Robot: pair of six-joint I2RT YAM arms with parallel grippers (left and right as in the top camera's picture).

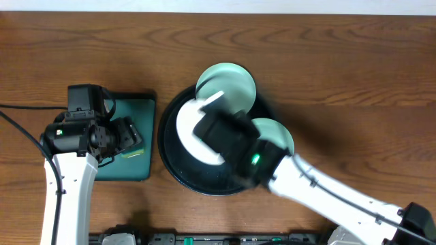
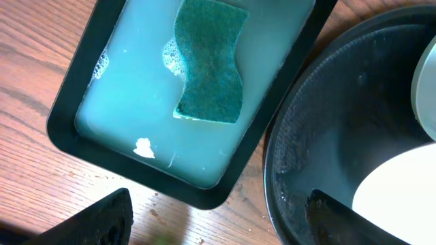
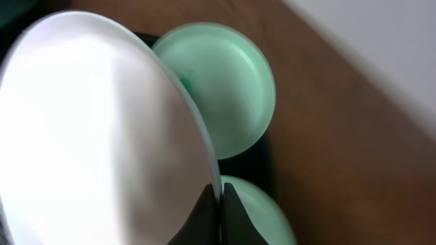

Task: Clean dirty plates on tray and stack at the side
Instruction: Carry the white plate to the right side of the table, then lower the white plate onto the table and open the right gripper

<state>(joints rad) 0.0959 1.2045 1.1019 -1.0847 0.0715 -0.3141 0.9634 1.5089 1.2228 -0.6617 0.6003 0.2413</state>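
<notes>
— Where is the white plate [image 1: 187, 129]?
— Left of centre in the overhead view, over the left half of the black tray [image 1: 165, 153]. It looks tipped up on edge, not lying flat.
— What has hold of it?
— The right gripper [image 3: 218, 204]. In its wrist view the two fingers are pinched on the plate's rim at the bottom middle of the frame.
— And the green ones?
— One green plate [image 1: 226, 85] is at the top of the tray, lapping over its upper rim. The other green plate [image 1: 276, 133] is at the tray's right side, partly hidden under the right arm [image 1: 327, 190]. I cannot tell whether the two touch.
— The left gripper [image 2: 218, 221]?
— Spread wide, with nothing between the fingers. Its dark fingertips show at the lower left and towards the lower right of its wrist view.
— What is under it?
— A small rectangular tray [image 2: 68, 126] of milky, soapy water, in the upper left of that frame, with a green sponge [image 2: 210, 61] lying in it. The black tray sits just beside it on the wooden table [image 1: 340, 54].
</notes>
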